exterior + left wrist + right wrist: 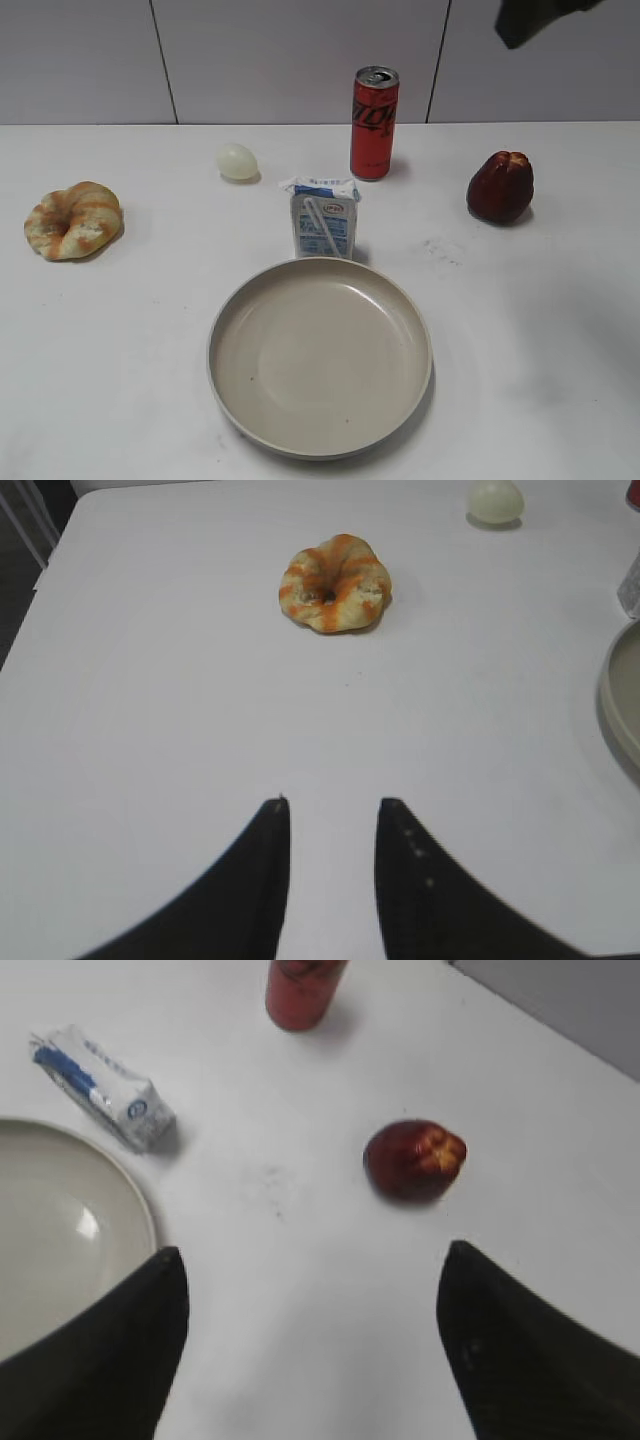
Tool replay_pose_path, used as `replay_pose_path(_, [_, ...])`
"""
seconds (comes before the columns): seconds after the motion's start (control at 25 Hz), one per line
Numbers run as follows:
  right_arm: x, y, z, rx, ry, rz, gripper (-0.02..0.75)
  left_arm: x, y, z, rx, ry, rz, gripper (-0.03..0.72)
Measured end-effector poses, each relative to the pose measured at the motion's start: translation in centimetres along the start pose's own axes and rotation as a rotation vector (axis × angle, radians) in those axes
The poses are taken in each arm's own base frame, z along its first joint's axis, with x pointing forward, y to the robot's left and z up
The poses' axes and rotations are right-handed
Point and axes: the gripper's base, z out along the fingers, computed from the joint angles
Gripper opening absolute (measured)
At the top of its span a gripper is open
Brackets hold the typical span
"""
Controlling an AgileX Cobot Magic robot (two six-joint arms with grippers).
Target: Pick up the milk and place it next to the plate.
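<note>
Milk (pixel 325 220) stands upright just behind plate (pixel 320 355).

Lab-like setup: bare white table (pixel 560 330), grey panelled wall (pixel 290 60).

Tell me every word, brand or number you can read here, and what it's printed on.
Red can: dark lettering running up its side, too blurred to read.
Milk: small red oval logo and blue print, too small to read.
Plate, bread, egg, fruit: no text.
</note>
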Motion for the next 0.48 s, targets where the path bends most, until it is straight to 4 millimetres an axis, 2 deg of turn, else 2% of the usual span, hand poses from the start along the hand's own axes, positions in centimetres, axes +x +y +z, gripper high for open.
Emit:
replay_pose_path(0.12, [3.9,0.2,-1.5,-0.002,0.040,0.059,0.585,0.0,0.0,0.0,0.000,0.000,0.000,0.229])
replay_pose_path(0.36, [13.4,0.9,-3.6,-0.008,0.066,0.119,0.584,0.0,0.0,0.0,0.000,0.000,0.000,0.229])
replay_pose_path(0.48, [18.2,1.3,-3.8,-0.011,0.077,0.124,0.584,0.0,0.0,0.0,0.000,0.000,0.000,0.229])
